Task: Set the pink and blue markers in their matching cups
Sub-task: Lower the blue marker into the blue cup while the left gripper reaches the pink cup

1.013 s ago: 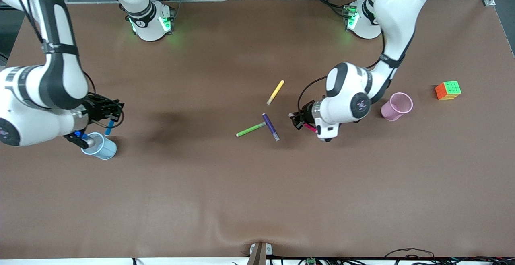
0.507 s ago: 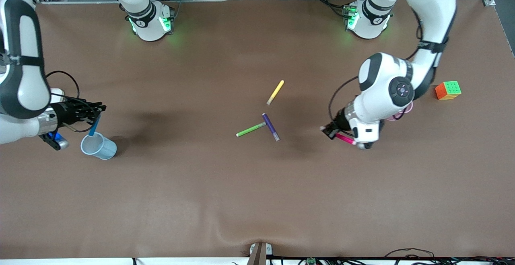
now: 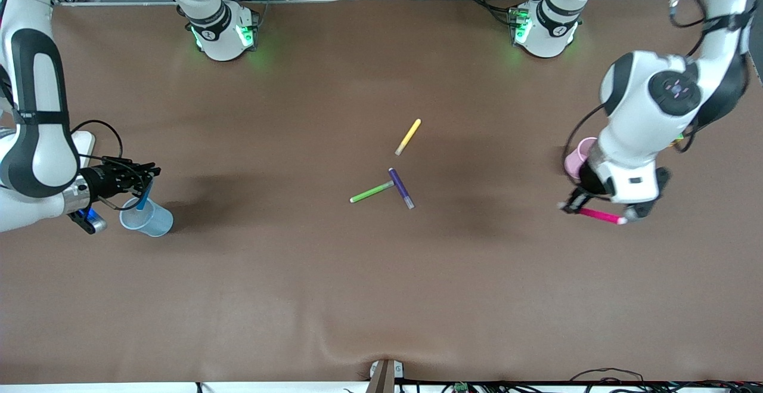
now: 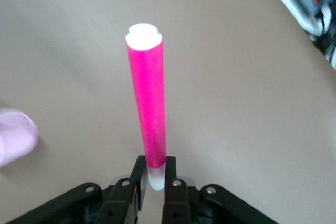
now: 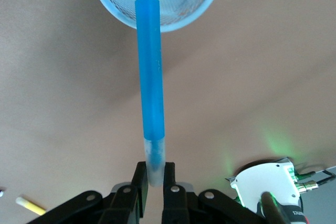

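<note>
Pink marker [image 4: 148, 103] sits clamped in our left gripper [image 3: 577, 203] fingers above bare tabletop [image 3: 381, 297], just beside the pale pink cup [image 3: 578, 157]. Our right gripper [image 3: 138, 179] fingers pinch the blue marker [image 5: 149, 72], its free end at the light blue cup [image 3: 146, 217] rim.

Right end effector [image 5: 153, 182] pinching blue marker [image 5: 149, 72], tip over light blue cup [image 5: 181, 11]
</note>
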